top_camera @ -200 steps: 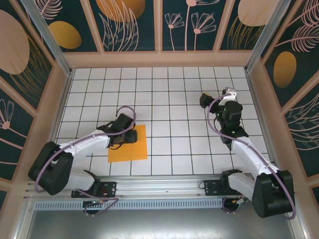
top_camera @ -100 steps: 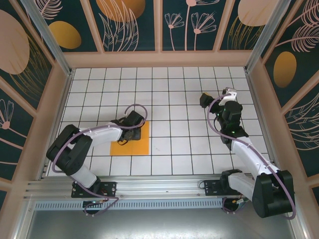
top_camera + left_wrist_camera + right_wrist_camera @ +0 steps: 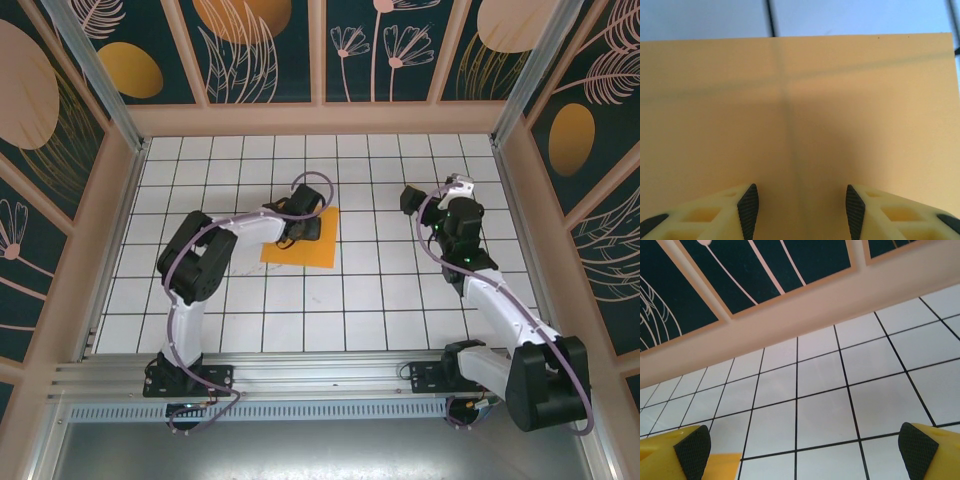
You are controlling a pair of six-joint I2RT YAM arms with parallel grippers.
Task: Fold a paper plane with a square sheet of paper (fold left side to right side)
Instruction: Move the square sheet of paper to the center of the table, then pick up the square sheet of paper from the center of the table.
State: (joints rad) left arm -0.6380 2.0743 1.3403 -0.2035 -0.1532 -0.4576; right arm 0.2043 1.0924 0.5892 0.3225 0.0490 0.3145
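1. Square sheet of paper (image 3: pixel 300 256): orange-yellow, lying flat on the tiled tabletop (image 3: pixel 380 300), mid-field and a little left of centre.
2. Hidden: from above, the left claw (image 3: pixel 303 230) and its wrist cover the sheet's middle and far-left part. I see only the near strip and the right edge.
3. Left wrist view: the sheet (image 3: pixel 840 100) runs off the frame at the left and bottom. Faint dark lines cross it, and I cannot tell crease from tile joint.
4. Left claw (image 3: pixel 800 200): jaws apart with nothing between them, low over the sheet. I cannot tell whether the pads (image 3: pixel 748 210) touch it.
5. Right claw (image 3: pixel 425 200): well apart from the sheet, to its right.
6. Right wrist view: this claw (image 3: pixel 805 445) is spread wide and holds nothing, with bare tiles beyond.
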